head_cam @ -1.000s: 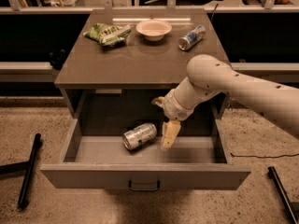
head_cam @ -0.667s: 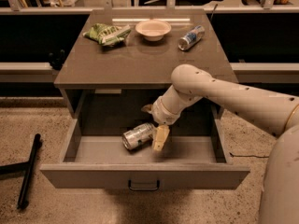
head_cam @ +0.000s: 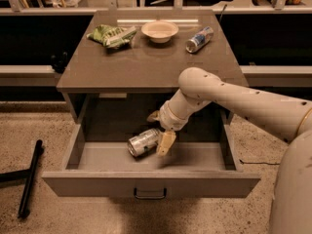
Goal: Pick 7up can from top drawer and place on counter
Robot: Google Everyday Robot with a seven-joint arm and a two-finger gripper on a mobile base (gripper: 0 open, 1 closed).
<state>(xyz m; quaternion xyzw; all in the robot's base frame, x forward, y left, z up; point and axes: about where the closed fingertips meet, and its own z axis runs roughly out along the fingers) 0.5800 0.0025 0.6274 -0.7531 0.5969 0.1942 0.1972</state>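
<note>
desk: what's nearest?

field: the open drawer [head_cam: 97, 184], with the can [head_cam: 142, 143] on its side on the drawer floor, left of middle. the gripper [head_cam: 158, 133] is at the can, jaws spread, one finger touching its right end. nothing is gripped yet.

desk: advice?

field: straddle the can's body squarely before you close, so it can't roll. then lift it to the counter [head_cam: 146, 67], short of the bowl [head_cam: 159, 30].

desk: changes?

field: the gripper has slid left to the can. the can is unmoved.
</note>
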